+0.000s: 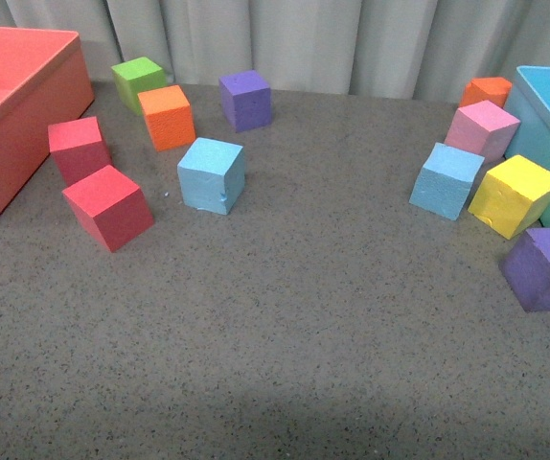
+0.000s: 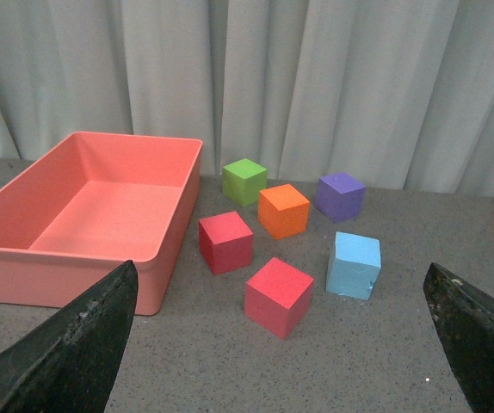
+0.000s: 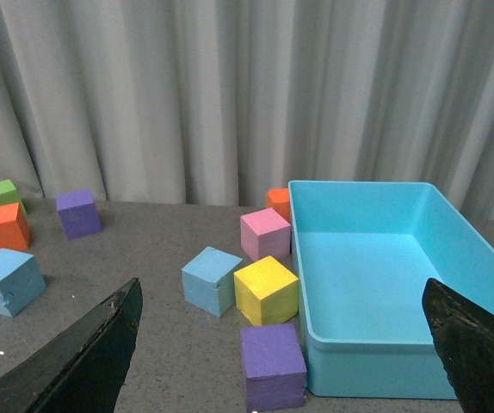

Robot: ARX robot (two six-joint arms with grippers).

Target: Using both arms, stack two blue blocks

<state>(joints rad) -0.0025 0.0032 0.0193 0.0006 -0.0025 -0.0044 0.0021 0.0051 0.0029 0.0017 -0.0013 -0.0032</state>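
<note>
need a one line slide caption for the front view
Left sky-blue foam cube and right sky-blue foam cube lie apart, unstacked, on the grey speckled tabletop.

Soft, even light falls from above in all three views, with no glare. The red cube casts only a faint, short shadow on the grey table, whose near edge darkens in the front view. In both wrist views the black fingers look dark and slightly blurred.

Bare table separates left blue block from right blue block, which yellow cube crowds.
</note>
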